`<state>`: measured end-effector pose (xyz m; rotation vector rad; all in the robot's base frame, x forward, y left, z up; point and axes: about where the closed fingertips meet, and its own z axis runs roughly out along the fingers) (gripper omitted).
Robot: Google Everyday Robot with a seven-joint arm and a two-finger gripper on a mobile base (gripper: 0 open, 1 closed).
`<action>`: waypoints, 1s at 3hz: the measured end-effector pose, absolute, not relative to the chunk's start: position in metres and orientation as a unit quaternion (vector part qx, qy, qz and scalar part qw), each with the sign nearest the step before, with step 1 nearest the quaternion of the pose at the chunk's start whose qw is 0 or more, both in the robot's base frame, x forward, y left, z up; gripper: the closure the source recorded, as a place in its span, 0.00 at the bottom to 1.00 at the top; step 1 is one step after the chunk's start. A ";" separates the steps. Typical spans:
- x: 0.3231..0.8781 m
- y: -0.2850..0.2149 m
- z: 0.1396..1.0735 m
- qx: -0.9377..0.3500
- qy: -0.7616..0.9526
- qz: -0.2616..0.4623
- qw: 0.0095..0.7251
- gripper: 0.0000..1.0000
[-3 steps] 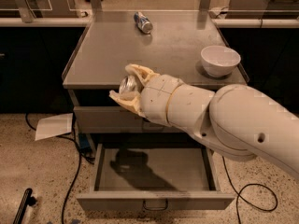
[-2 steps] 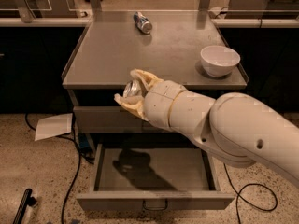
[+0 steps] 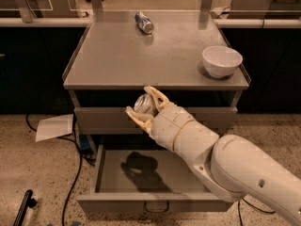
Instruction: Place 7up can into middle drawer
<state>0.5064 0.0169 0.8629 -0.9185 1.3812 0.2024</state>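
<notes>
Above speckled floor [image 3: 42, 178] and the open grey metal middle drawer [image 3: 117, 204], the pincer [image 3: 138, 99] clasps the creased silver can [image 3: 144, 105].

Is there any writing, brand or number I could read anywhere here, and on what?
None can be read.
Silver can, held in the gripper above the open middle drawer: print too blurred.
Blue can on the cabinet top: label too blurred.
Paper on the floor: nothing legible.
</notes>
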 end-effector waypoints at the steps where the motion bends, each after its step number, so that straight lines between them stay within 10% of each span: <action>1: 0.513 0.010 0.836 -0.379 0.604 0.127 0.689 1.00; 3: 0.522 -0.014 0.767 -0.318 0.624 0.226 0.677 1.00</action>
